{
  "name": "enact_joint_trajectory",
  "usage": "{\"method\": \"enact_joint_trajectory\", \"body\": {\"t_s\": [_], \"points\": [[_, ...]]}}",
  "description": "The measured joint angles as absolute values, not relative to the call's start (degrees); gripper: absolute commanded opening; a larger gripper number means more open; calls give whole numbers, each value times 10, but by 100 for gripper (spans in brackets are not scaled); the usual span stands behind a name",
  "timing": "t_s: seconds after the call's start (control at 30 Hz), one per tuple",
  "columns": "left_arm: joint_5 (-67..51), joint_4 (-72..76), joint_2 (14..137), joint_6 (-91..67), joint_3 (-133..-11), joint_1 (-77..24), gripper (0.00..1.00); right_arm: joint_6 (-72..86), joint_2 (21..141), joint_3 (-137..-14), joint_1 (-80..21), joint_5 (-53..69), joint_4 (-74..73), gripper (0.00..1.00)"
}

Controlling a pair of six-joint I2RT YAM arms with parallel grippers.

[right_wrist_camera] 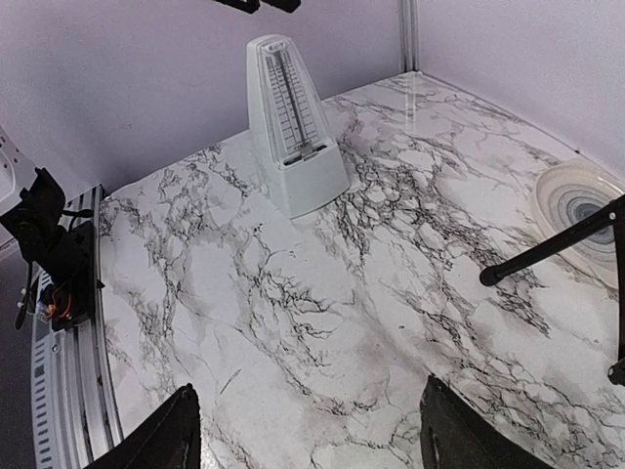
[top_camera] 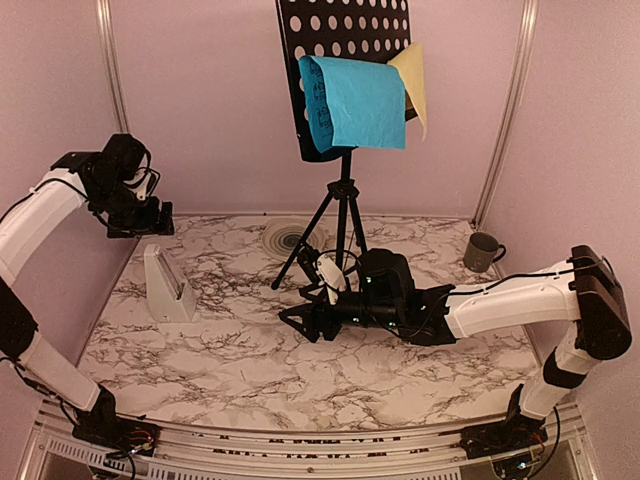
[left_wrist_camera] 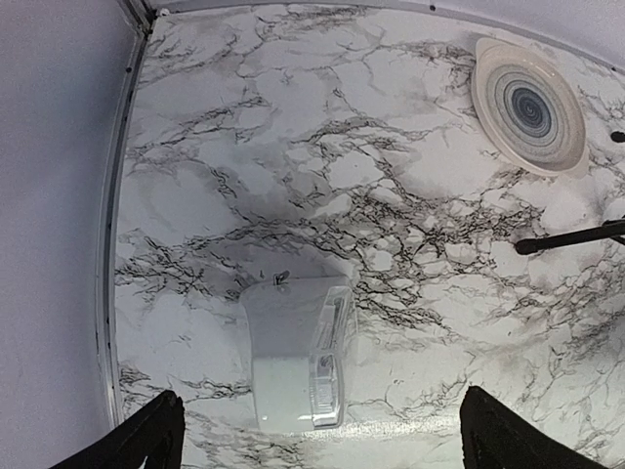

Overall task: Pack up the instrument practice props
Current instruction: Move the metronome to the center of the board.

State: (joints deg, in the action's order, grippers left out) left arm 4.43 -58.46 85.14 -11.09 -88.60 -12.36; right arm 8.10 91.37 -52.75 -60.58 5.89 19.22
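Nearest, the right gripper [right_wrist_camera: 308,440] hovers well above the marble counter [top_camera: 250,370]. Its fingers are spread wide with nothing between them, and it points left, close beside the feet of the tripod [top_camera: 344,205]. Beyond it, at left, the white pyramid metronome [top_camera: 168,285] stands upright on the counter, well apart from that gripper. The left gripper [left_wrist_camera: 320,435] hovers directly above the metronome, fingers fully apart, clear of the casing and holding nothing. Farther back, a ringed plate [top_camera: 287,238] lies just behind the tripod's left leg, and a dark mug [top_camera: 483,250] sits at far right. Farthest, the black hole-punched music stand [top_camera: 300,45] carries the blue page [top_camera: 360,105] draped across its front, with the yellow page [top_camera: 414,80] hanging at its right edge. No prop appears packed yet, and no container is visible. The step in hand is judged to be the left arm's pickup of the metronome. The next move calls for a straight descent with the jaws straddling the tapered sides low near the base, since a higher grip could slip off the taper.
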Motion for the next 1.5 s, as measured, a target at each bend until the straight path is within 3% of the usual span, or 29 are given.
{"method": "enact_joint_trajectory", "body": {"t_s": [0.37,0.6,0.8,1.2,1.33,1.5], "points": [[63,-578,729,-126,-913,-120,99,81,908,-528,-606,57,189,77],[-46,-510,619,-151,-856,-120,98,72,887,-528,-605,34,168,99],[-124,-432,592,-178,-802,-167,97,71,841,-527,-581,21,141,100],[-130,-207,662,-189,-706,-326,87,96,696,-451,-425,31,104,88],[-131,-130,741,-168,-706,-346,80,105,690,-449,-357,64,84,78],[-141,-15,828,-120,-706,-350,79,107,725,-475,-303,126,62,59]]}}
